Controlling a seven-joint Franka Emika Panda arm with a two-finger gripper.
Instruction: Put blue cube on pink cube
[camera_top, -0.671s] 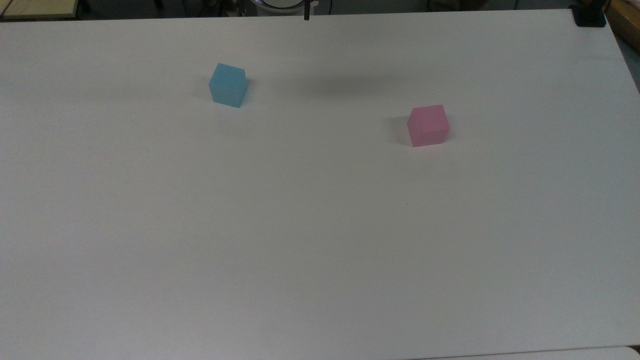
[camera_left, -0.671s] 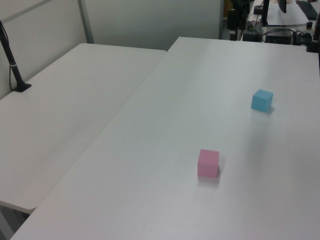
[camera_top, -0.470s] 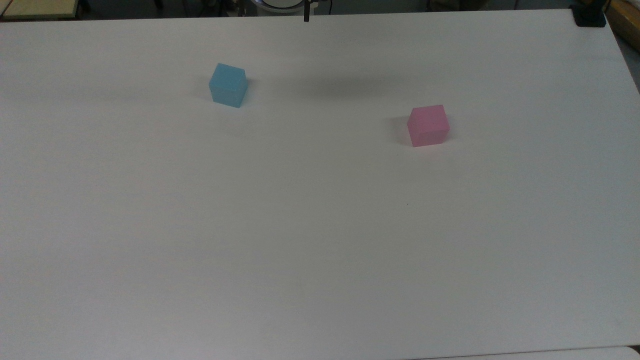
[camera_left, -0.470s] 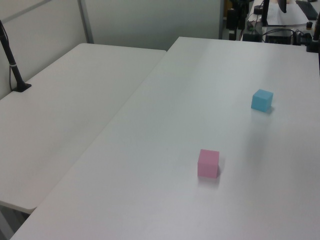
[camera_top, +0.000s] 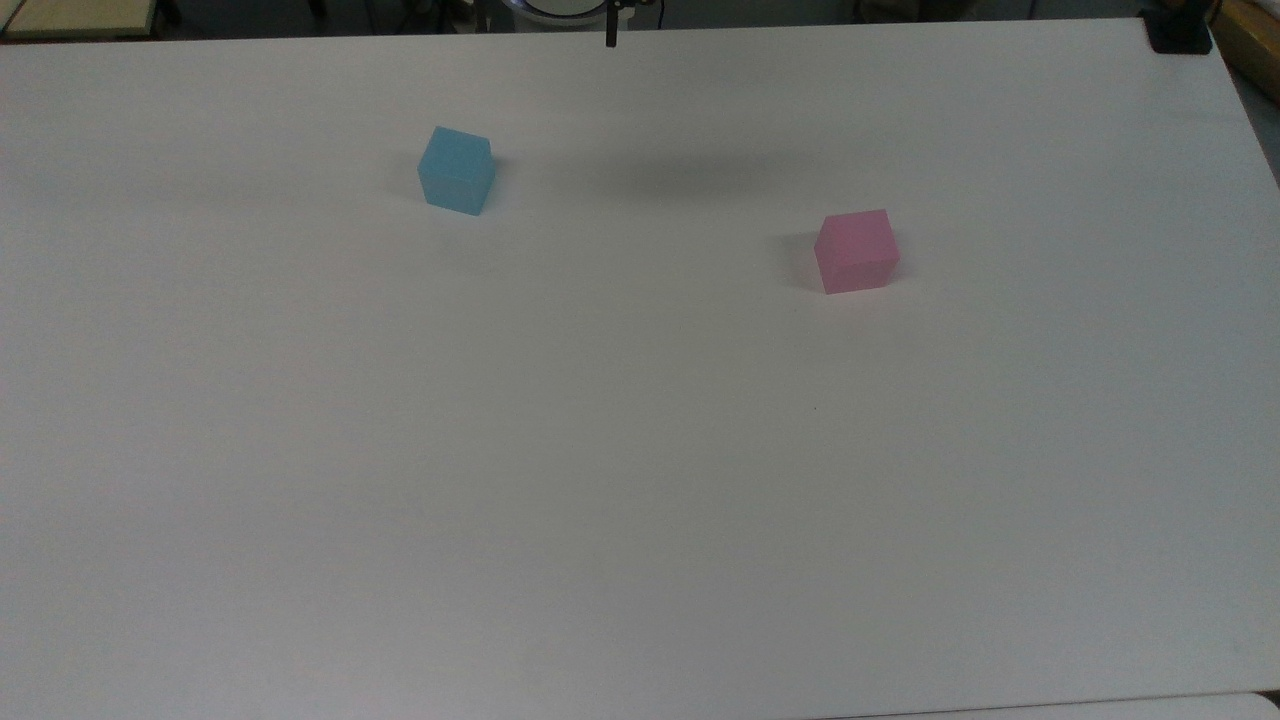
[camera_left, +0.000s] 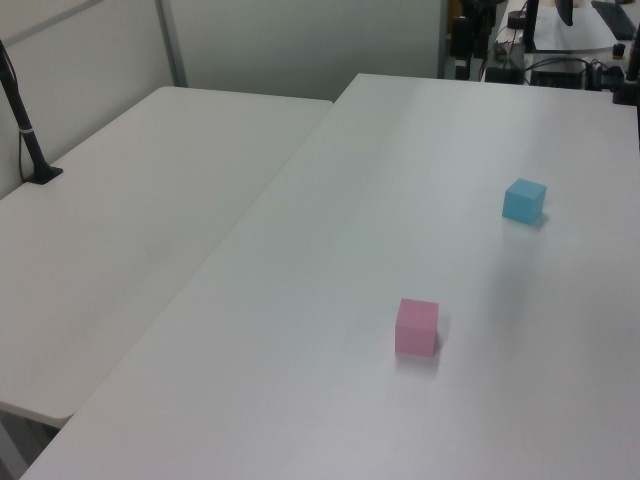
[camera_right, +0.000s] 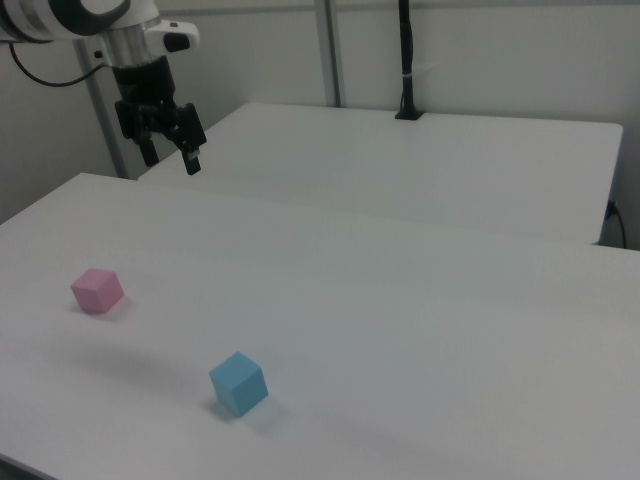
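where i look from the right view, my hand (camera_right: 169, 152) hangs high above the far edge of the table (camera_right: 420, 330), well apart from both cubes, with its two dark fingers (camera_right: 189, 150) spread and nothing between them. the arm above it is white with a black wrist, and a dark cable loops off toward the right view's left.

the blue cube (camera_right: 238, 383) sits flat on the table near the front edge in the right view, and the pink cube (camera_right: 97, 290) sits farther back toward the right view's left. they are well apart, neither touching anything but the table.

from the top view i get the layout better: blue cube (camera_top: 456, 170) toward the top view's left, pink cube (camera_top: 855, 251) toward the top view's right and a little lower, both turned slightly askew to the table (camera_top: 640, 480) edges. a soft shadow lies on the table between them, nearer the far edge.

the left view gives me the pink cube (camera_left: 416, 327) closer to the camera and the blue cube (camera_left: 524, 200) beyond it. it also shows a second white table (camera_left: 120, 250) butted alongside, with a black post (camera_left: 22, 125) standing on it; the right view has the same post (camera_right: 405, 60) at the back.
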